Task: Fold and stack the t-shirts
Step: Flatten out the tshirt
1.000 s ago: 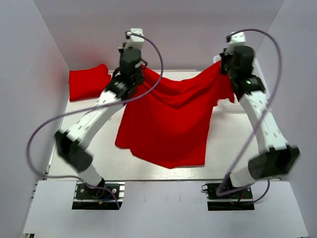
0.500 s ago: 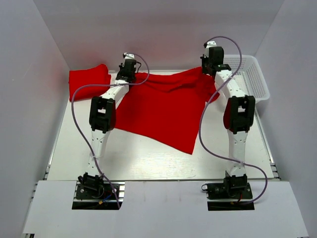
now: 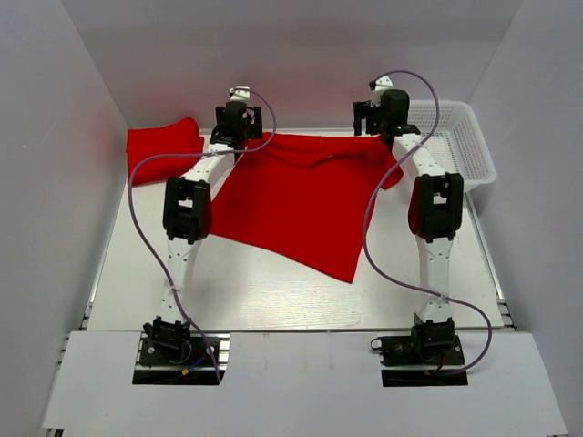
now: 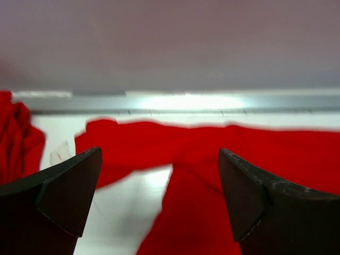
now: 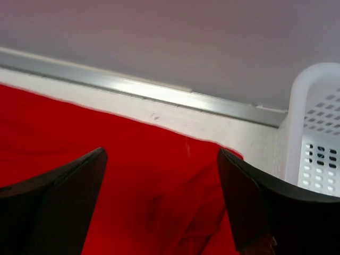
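One red t-shirt lies spread flat across the middle of the table, its top edge along the far side. Another red t-shirt sits folded at the far left corner. My left gripper hovers open over the spread shirt's far left corner, with nothing between its fingers. In the left wrist view the t-shirt lies below and the folded one is at the left. My right gripper hovers open over the far right corner. In the right wrist view the cloth lies under the open gripper.
A white mesh basket stands at the far right corner, close beside the right gripper; its wall shows in the right wrist view. The back wall rises just past both grippers. Grey side walls enclose the table.
Both grippers opened and let go of the t-shirt. The shirt went from hanging lifted between them to lying flat, and both arms stretched out toward the far edge.
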